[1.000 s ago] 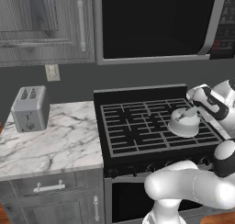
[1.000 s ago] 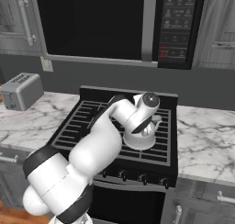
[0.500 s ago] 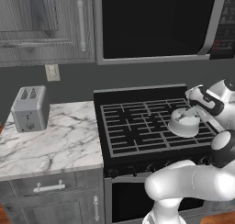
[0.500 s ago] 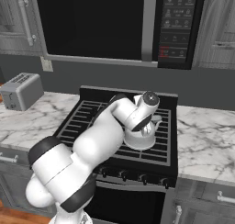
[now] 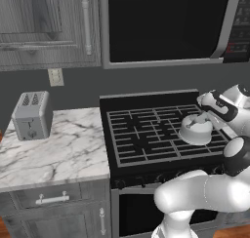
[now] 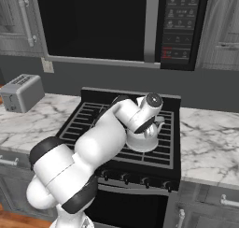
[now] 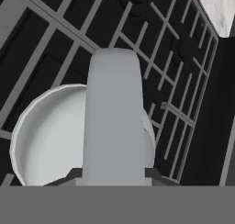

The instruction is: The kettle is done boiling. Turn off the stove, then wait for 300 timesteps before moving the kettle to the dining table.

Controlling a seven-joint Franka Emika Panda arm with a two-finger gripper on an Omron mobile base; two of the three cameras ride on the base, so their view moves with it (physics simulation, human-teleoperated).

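On stove (image 5: 146, 134), kettle (image 5: 195, 129) unmoved; gripper (image 7: 114, 175) stays on handle.

The kettle (image 5: 196, 129) sits on the stove's (image 5: 141, 134) right grates (toaster (image 5: 31, 115) on the left counter (image 5: 53, 151)).

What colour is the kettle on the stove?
Light grey, metallic-looking; the kettle shows best in the left base view.

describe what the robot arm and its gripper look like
The arm is glossy white, built of rounded, bulbous segments with dark grey bands and round dark caps at the joints. The gripper ends in two small dark finger tips. No cables or markings are visible.
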